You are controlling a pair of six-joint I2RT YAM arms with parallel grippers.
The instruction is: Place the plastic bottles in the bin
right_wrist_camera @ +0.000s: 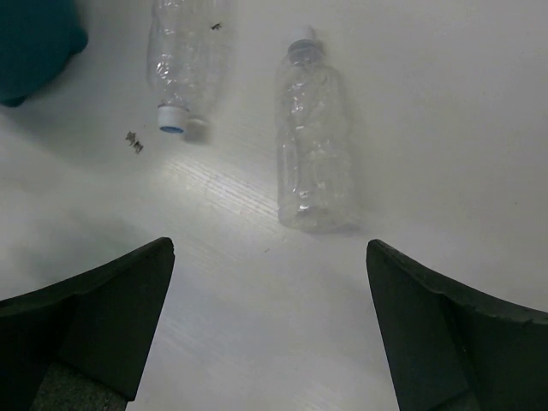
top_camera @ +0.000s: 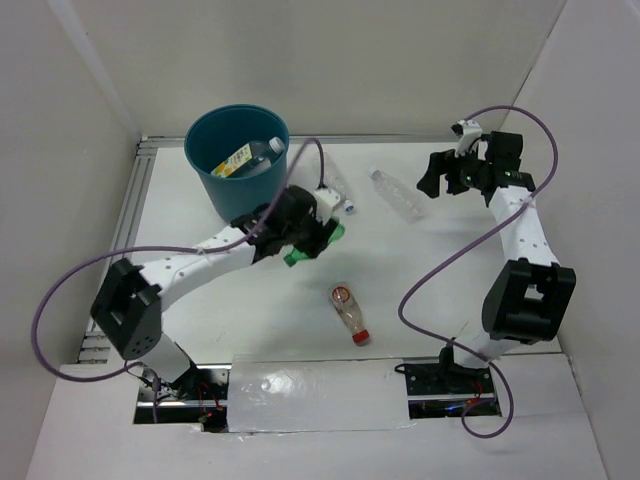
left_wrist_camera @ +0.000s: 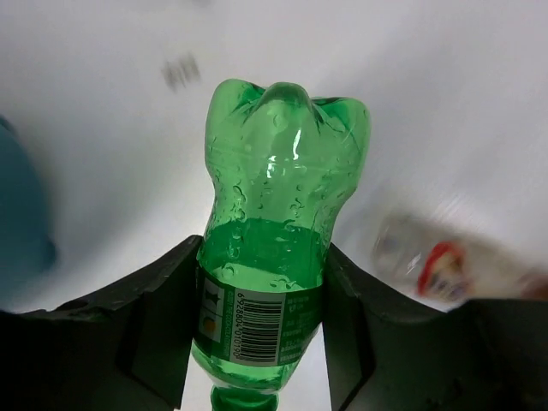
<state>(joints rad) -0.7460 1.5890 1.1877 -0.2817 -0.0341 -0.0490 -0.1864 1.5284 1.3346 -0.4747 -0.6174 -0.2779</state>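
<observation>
My left gripper (top_camera: 316, 240) is shut on the green bottle (top_camera: 298, 256), held off the table just right of the teal bin (top_camera: 215, 185). In the left wrist view the fingers clamp the green bottle (left_wrist_camera: 282, 214) at its label. The bin holds a pale-labelled bottle (top_camera: 235, 160) and a clear one (top_camera: 266, 150). A slim clear bottle (top_camera: 342, 192) lies behind the left gripper and another (top_camera: 397, 193) lies to its right; both show in the right wrist view (right_wrist_camera: 184, 60) (right_wrist_camera: 312, 145). The red-capped bottle (top_camera: 350, 312) lies near the middle of the table's front edge. My right gripper (right_wrist_camera: 267, 257) is open and empty, near the right clear bottle.
White walls close the table in at the back and on both sides. The left arm's purple cable (top_camera: 300, 160) loops over the bin's right rim. The right arm's cable (top_camera: 430, 275) hangs over the right half of the table.
</observation>
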